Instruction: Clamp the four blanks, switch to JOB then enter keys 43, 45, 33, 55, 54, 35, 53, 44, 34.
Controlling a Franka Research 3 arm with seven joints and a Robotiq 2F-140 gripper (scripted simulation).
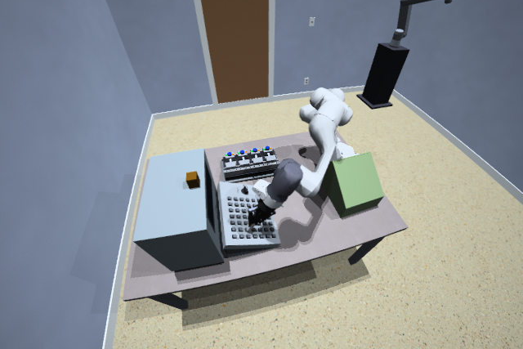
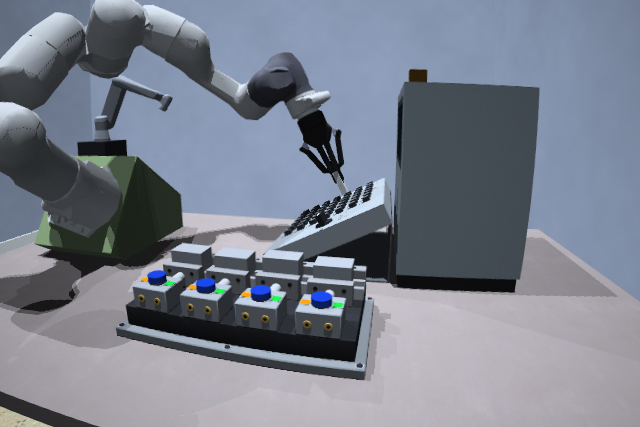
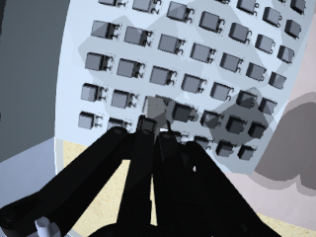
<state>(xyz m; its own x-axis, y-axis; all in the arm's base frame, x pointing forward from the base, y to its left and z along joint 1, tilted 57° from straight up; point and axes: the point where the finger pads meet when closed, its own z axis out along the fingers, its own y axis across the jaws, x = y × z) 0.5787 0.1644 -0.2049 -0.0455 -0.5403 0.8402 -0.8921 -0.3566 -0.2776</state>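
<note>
Gripper [image 1: 250, 223] [image 2: 342, 189] [image 3: 152, 109], pressed together, fingertips at keyboard [image 1: 225, 226] [image 2: 336, 236] [image 3: 74, 64]. Valve block [image 2: 318, 321] beside keyboard, lenses lit. Judgement: press one key squarely, lift straight off, avoiding neighbours.

Robot workcell room | machine cabinet [image 1: 172, 197] [image 2: 467, 179] | keypad console [image 1: 249, 245] [image 2: 341, 230] [image 3: 74, 44] | four-station vise fixture [image 1: 250, 172] [image 2: 242, 330] | second arm on pedestal, far right in top view [image 1: 386, 70]
</note>
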